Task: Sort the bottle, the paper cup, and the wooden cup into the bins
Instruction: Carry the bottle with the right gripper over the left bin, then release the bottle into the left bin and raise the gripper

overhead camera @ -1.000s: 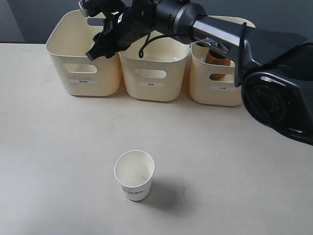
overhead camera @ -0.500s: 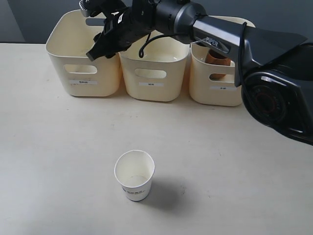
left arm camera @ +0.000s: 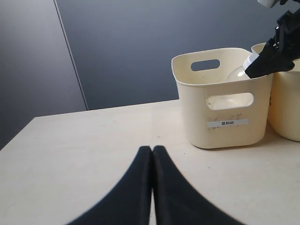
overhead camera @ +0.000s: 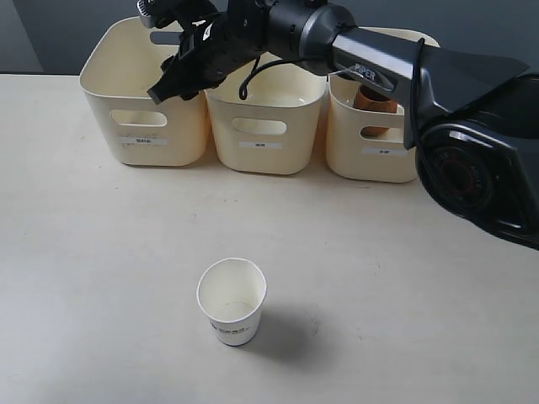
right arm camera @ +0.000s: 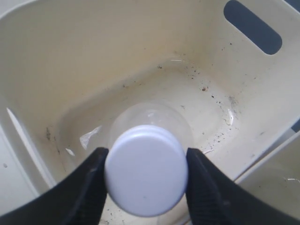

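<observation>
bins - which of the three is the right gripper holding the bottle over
The leftmost bin in the exterior view. The right gripper holds the bottle by its cap above that bin; the right bin contains the wooden cup.

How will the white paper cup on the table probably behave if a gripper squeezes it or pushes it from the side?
The paper cup looks thin-walled and empty, so it is probably very light and may slide or tip under a side push. It stands upright on a base narrower than its rim, which favours tipping. Its open rim would likely dent under a hard squeeze.
</observation>
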You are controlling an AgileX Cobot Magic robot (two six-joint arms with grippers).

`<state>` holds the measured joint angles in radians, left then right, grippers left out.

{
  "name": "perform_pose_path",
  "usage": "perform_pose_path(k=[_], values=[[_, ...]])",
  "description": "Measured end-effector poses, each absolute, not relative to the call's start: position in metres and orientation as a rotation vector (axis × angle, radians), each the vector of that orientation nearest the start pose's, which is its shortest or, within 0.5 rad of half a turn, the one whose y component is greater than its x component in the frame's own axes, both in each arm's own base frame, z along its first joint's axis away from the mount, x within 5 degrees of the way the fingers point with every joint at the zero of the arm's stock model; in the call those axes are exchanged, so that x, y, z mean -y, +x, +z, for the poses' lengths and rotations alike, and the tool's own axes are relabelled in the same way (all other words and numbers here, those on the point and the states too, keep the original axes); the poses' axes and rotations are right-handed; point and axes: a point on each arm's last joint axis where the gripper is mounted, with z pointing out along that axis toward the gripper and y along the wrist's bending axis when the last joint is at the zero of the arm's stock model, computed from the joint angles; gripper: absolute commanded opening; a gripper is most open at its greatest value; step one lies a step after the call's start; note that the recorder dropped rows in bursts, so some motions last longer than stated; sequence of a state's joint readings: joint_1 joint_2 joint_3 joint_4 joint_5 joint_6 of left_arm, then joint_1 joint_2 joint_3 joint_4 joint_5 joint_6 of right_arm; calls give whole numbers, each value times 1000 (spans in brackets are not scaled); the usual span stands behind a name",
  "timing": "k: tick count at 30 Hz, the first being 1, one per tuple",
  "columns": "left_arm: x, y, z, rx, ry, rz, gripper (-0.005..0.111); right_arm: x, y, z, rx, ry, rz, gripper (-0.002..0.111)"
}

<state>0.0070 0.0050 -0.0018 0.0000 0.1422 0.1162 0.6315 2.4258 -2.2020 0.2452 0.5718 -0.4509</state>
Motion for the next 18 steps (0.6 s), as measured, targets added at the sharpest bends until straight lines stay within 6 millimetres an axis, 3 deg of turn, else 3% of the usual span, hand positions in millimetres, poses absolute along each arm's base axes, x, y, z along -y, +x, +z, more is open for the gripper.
perform_pose_path(k=[4,11,18], values=[[0,57,201,-1627,89,95,0,-340,444,209,-2037,-1031,354,53],[0,57,201,-1627,89,95,0,-340,444,210,-2039,-1028,357,53],[0,57,201,-1627,89,95,0,-337,438,232,-2035,-1031,376,53]])
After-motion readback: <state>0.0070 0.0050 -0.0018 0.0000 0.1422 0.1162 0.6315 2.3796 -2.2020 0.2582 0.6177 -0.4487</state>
